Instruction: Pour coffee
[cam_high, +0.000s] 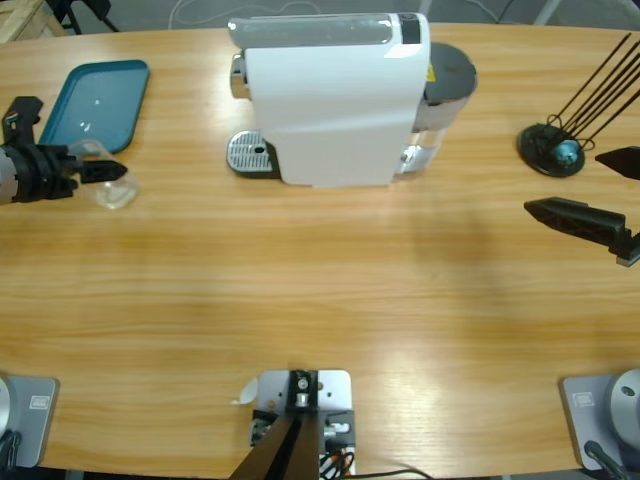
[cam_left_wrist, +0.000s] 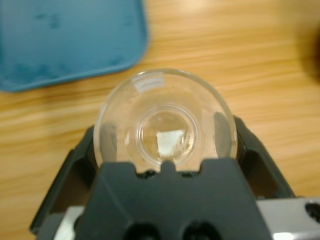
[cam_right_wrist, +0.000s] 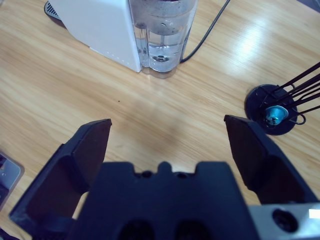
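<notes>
Coffee not visible; we see the left gripper (cam_left_wrist: 165, 145) clamping a clear glass cup (cam_left_wrist: 165, 122), mouth facing the camera, near the tabletop's (cam_high: 320, 300) left edge; right gripper (cam_right_wrist: 167, 145) spread.

You've got a teal tray (cam_high: 95, 100) lying flat near the table's (cam_high: 320, 300) far-left edge. Over on the right stands a black wire rack (cam_high: 551, 148), and a small blue thing, maybe a capsule (cam_right_wrist: 274, 114), sits at its round base.
</notes>
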